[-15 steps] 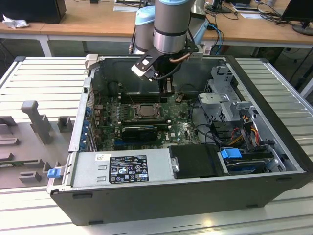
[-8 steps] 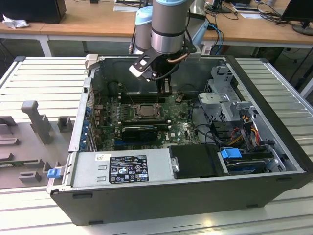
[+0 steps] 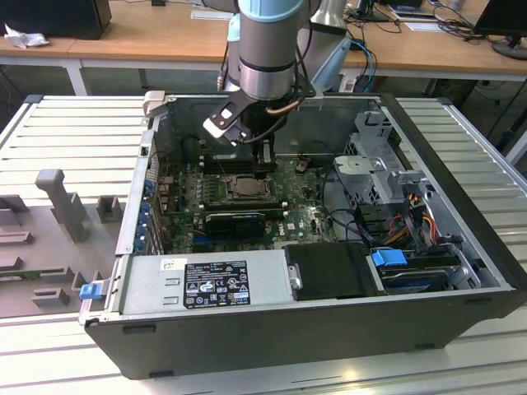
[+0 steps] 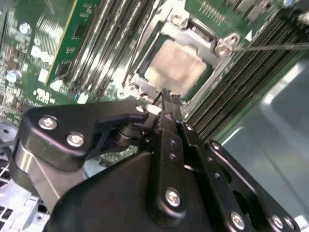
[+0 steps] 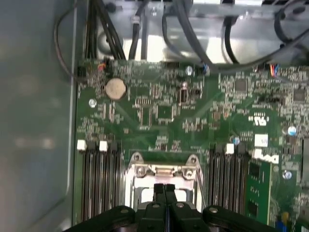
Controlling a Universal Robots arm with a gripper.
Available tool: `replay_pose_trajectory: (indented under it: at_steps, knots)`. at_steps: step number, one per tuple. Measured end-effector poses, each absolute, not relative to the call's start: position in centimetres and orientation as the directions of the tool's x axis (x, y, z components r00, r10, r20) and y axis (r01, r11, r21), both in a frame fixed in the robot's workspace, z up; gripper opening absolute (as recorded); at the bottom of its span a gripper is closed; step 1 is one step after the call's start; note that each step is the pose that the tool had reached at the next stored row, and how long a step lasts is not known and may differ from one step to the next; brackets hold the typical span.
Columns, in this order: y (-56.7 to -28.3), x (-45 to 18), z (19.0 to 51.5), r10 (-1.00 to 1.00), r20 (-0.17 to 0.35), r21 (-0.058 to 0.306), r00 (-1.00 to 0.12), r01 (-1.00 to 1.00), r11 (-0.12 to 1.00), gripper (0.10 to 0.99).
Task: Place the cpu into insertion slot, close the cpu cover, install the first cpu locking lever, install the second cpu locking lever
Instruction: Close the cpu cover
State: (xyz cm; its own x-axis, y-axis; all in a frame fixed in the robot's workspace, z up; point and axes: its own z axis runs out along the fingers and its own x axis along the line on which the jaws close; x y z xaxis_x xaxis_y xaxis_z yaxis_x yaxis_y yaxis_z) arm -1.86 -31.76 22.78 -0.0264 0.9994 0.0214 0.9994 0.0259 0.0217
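Wooden desks (image 3: 148,33) run along the back of the room, and nearer stands a grey slatted table (image 3: 66,132) carrying an open computer case (image 3: 288,337). The arm reaches down into the case over the green motherboard (image 3: 300,218).

The gripper (image 3: 265,169) hangs just over the slot (image 3: 243,185), on the side toward the exterior view's right. In both wrist views its 2 black fingers are pressed flat together with nothing between them (image 4: 166,94) (image 5: 164,187).

The cpu (image 4: 178,65) already lies in the slot, its pale metal top facing up. In the second wrist view it sits just beyond the fingertips, close to them, though whether they touch it I cannot tell. The cover (image 4: 200,34) looks to lie down flat around the cpu, whose top shows through the cover's window.

A thin metal rod (image 4: 275,47) runs out from 1 corner of the slot across the memory slots (image 4: 241,82) beside it. More memory slots flank the slot on its other side. In the first wrist view a round coin battery (image 5: 115,88) sits well apart from the gripper, near the far edge of the board
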Motion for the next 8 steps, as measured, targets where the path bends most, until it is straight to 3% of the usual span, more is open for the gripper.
replay_pose_trajectory:
  at_steps: [8]
  knots:
    - [-31.8, -3.2, 22.6, 0.999, 0.022, 0.017, -0.026, 1.0, 0.026, 0.106]
